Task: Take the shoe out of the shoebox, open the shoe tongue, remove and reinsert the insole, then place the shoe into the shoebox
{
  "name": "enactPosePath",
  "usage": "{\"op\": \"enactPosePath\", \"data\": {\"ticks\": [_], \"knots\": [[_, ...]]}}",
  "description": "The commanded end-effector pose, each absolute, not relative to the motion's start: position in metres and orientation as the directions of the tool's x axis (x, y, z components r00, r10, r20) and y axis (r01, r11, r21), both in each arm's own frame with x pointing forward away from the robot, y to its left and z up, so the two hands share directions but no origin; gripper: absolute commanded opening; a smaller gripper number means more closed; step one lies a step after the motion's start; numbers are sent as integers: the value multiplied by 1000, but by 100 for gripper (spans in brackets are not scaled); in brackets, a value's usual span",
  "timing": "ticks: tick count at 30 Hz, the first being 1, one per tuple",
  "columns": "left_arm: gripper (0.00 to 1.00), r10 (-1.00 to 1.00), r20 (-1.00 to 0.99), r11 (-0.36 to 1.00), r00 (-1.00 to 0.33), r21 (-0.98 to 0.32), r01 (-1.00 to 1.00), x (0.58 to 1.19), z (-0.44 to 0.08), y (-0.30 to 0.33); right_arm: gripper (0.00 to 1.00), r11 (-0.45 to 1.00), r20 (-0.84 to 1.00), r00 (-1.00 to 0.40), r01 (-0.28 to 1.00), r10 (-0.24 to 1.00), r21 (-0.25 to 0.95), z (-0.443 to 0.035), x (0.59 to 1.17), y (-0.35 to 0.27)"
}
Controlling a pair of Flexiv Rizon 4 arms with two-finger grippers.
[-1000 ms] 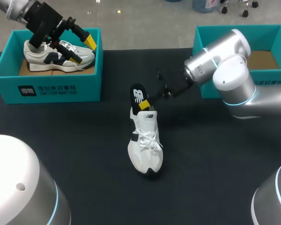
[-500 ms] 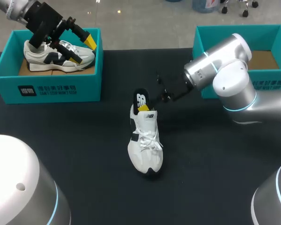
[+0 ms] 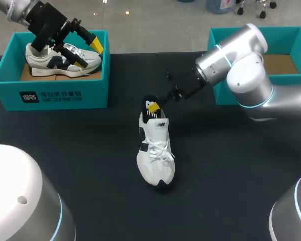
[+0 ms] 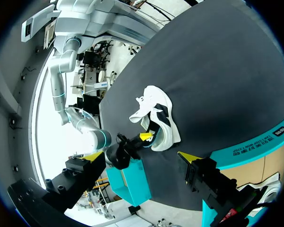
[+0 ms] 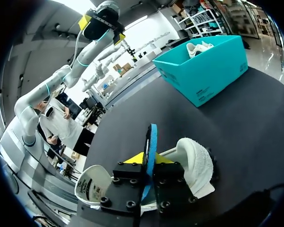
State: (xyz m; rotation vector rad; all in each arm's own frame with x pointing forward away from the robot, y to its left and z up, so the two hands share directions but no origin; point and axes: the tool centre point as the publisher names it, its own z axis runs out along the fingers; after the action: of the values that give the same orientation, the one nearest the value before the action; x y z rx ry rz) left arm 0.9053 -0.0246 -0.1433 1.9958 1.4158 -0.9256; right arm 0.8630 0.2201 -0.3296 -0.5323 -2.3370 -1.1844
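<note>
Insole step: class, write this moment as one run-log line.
right gripper: shut on insole | insole: standing partly in white shoe opening | left gripper: open, over boxed shoe

Centre frame, on the table (image 3: 231, 165): shoe (image 3: 155, 150) with insole (image 3: 147, 102) in its heel end. Upper left: shoebox (image 3: 55, 95) holding another shoe (image 3: 60, 63). Upper right: second shoebox (image 3: 286, 40).

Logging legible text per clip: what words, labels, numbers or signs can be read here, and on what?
Left shoebox front wall: logo and two print lines, too blurred to quote.
Shoe tongue label: print too small to read.
Insole in the right hand: no mark legible.
No other text.
</note>
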Motion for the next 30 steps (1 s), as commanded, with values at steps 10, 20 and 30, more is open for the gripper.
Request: {"op": "enactPosePath", "data": {"ticks": [10, 20, 30], "knots": [[100, 595, -772, -319, 221, 26, 947, 905, -143, -24, 0, 575, 616, -783, 544, 86, 611, -345, 848, 229], [100, 595, -772, -319, 221, 26, 947, 905, -143, -24, 0, 584, 640, -764, 560, 89, 587, -352, 838, 232], [100, 595, -772, -319, 221, 26, 947, 905, -143, -24, 30, 578, 615, -779, 559, 121, 595, -342, 843, 227]]}}
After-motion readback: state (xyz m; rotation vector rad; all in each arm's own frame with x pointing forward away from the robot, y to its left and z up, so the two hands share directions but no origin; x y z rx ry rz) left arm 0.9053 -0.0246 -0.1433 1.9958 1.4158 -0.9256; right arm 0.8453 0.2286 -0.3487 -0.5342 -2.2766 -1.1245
